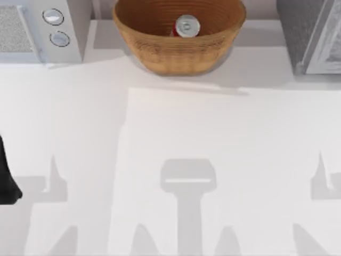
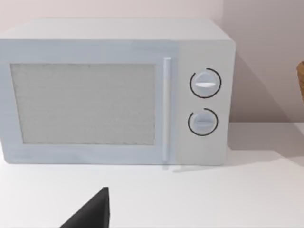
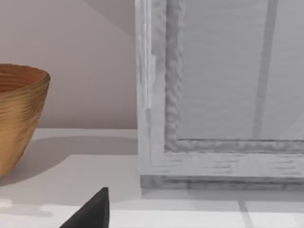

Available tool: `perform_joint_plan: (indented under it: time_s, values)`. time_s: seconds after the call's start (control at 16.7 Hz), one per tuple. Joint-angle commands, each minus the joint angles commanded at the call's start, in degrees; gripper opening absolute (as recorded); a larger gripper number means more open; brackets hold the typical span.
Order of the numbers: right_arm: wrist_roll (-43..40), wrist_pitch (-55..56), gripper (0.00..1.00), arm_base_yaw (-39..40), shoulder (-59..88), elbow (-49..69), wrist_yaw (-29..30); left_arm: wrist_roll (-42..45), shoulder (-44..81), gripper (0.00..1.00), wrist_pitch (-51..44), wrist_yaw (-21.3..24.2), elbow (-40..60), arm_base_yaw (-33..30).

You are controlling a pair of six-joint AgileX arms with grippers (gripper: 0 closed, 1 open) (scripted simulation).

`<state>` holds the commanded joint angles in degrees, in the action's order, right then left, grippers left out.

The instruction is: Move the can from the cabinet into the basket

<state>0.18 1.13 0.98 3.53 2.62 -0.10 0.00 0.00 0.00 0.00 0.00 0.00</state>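
Whether either claw is open or clenched cannot be told: from above, a dark part of the left arm (image 1: 7, 176) sits at the table's left edge, while the can (image 1: 186, 26) stands upright inside the basket (image 1: 160, 50) at the back, between the white microwave (image 1: 64, 32) and the cabinet (image 1: 311, 34). The left wrist view faces the microwave's door and two knobs, with a dark finger (image 2: 92, 213) of the left gripper low in the picture. The right wrist view has the cabinet's pale framed door, the basket's outer wall beside it, and a dark finger (image 3: 92, 213) of the right gripper.
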Motion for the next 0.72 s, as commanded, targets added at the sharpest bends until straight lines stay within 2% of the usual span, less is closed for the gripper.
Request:
perform_joint_plan:
  time_s: [0.54, 0.72]
  values:
    - [-0.16, -1.02, 1.0, -0.81, -3.28, -2.51, 0.1, 0.0, 0.0, 1.0, 0.0, 0.0, 0.0, 0.0]
    - [-0.08, 2.12, 1.0, -3.72, 0.34, -1.45, -2.64, 0.0, 0.0, 1.0, 0.0, 0.0, 0.0, 0.0]
